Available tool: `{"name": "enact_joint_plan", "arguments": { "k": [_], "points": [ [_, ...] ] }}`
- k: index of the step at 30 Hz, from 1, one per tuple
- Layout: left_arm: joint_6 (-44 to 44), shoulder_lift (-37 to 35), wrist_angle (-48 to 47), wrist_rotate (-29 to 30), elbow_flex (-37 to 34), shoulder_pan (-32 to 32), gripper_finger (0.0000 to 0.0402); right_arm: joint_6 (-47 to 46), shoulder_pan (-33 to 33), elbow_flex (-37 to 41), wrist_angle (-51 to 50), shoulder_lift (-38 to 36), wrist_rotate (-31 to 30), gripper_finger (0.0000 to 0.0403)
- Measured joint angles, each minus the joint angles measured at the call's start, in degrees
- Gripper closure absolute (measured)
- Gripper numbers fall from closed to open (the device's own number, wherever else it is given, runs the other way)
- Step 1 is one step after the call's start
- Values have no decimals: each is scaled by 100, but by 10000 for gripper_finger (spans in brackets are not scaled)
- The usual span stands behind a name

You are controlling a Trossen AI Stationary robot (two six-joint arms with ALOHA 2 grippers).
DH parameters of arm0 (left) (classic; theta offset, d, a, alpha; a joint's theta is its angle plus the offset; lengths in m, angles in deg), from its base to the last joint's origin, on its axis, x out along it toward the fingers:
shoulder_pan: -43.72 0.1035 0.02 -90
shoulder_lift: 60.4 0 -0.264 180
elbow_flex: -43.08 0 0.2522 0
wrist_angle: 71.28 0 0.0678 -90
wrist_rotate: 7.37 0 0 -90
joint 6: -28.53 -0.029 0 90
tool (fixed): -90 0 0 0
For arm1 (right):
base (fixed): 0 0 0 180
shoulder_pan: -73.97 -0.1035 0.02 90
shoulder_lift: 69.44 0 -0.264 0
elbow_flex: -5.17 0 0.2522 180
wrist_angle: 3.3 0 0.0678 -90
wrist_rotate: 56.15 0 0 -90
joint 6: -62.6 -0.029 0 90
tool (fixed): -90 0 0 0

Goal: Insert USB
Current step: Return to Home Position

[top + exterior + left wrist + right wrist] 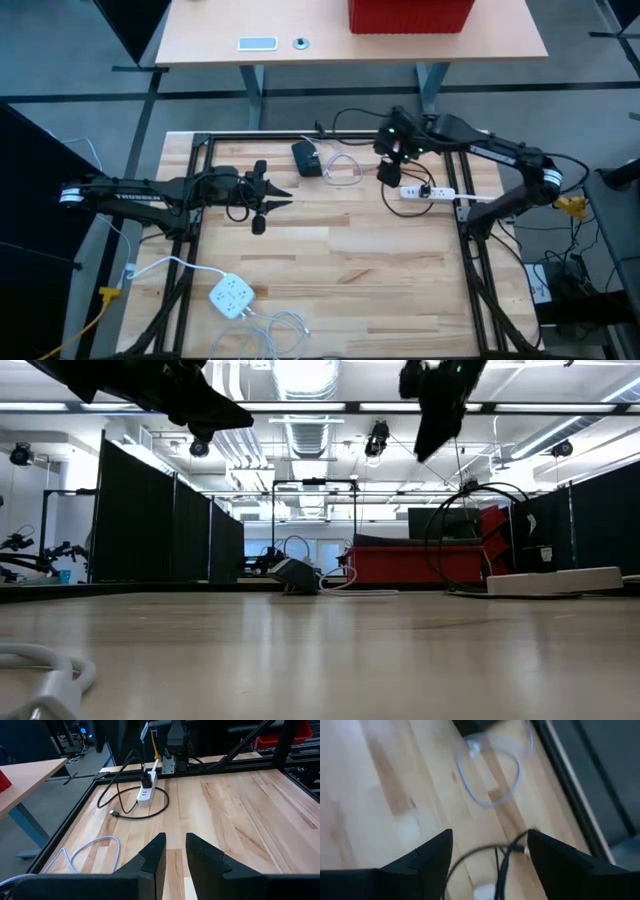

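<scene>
Right gripper (490, 835) hangs well above the table, off the left end of the white outlet extension (428, 192), fingers wide apart, nothing held; a black plug (145, 780) sits seated in it; left gripper (175, 837) hovers mid-table, fingers slightly parted, empty, apparently clear of the job.

White "TROSSEN" lettering along the dark link of the left arm (130, 197), seen from above

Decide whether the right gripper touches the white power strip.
Apart: the low view shows the right gripper hanging well above the strip, which lies on the table.
</scene>
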Motion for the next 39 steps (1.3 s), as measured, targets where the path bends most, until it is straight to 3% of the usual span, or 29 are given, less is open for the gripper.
{"name": "enact_joint_plan", "arguments": {
  "k": [8,14,17,24,39],
  "points": [
    [0,0,-42,0,0,0,338,-226,-714,265,441,-1006,-19,202],
    [0,0,-38,0,0,0,338,-200,-1347,1046,1073,-1900,37,221],
    [0,0,-39,0,0,0,338,-135,-1528,1589,1585,-2453,403,230],
    [0,-2,-28,0,0,0,338,-105,-1547,2999,2941,-3906,903,254],
    [0,-2,-19,0,0,0,338,-184,-1545,4638,3670,-6391,927,304]
  ]
}}
